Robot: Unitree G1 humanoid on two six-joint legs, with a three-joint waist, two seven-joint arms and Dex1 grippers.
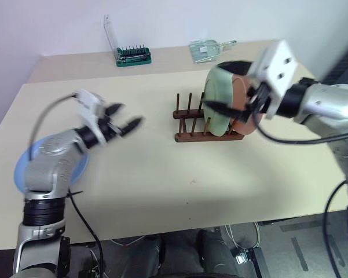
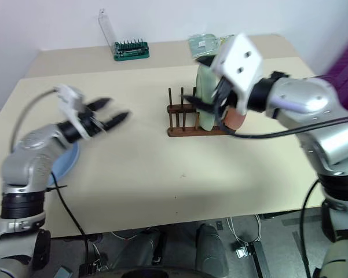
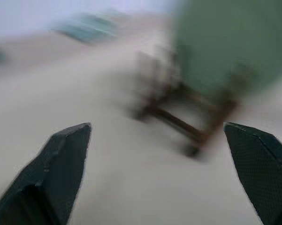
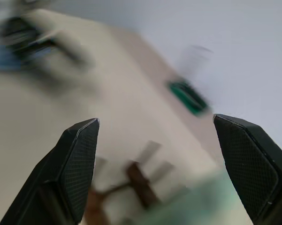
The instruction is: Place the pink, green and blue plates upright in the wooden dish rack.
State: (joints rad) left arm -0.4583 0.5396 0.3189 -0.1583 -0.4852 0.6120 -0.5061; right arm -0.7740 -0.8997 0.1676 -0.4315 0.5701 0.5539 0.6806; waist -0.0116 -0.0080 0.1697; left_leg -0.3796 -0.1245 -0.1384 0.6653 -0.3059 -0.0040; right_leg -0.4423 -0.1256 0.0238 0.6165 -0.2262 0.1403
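- The rack (image 1: 207, 126) sits right of centre on the table (image 1: 162, 179), in the middle band of the head views.
- A green plate (image 1: 219, 104) stands upright in the rack, on edge between the pegs.
- A pink plate (image 1: 243, 113) stands upright just behind the green one, on its right in the frame; only its right part shows past the green plate and the arm.
- A blue plate (image 1: 23, 168) lies flat near the table's left edge, at the lower left of the frame, partly covered by the left arm.
- The left gripper (image 1: 123, 124) hangs over the table left of centre, pointing toward the rack; its jaws are spread wide and hold nothing. In the left wrist view the two fingers (image 3: 61, 173) stand far apart, with the rack and the green plate blurred beyond them.
- The right gripper (image 1: 229, 87) is at the upper right of the frame, right at the two upright plates; its jaws are released and spread, one finger above the green plate's top rim and one across its face. In the right wrist view its fingers (image 4: 72, 173) stand wide apart with nothing between them.
- A green tray (image 1: 133, 56) stands at the table's far edge, upper left of centre.
- A clear packet (image 1: 207, 49) lies at the far edge, upper right of centre.
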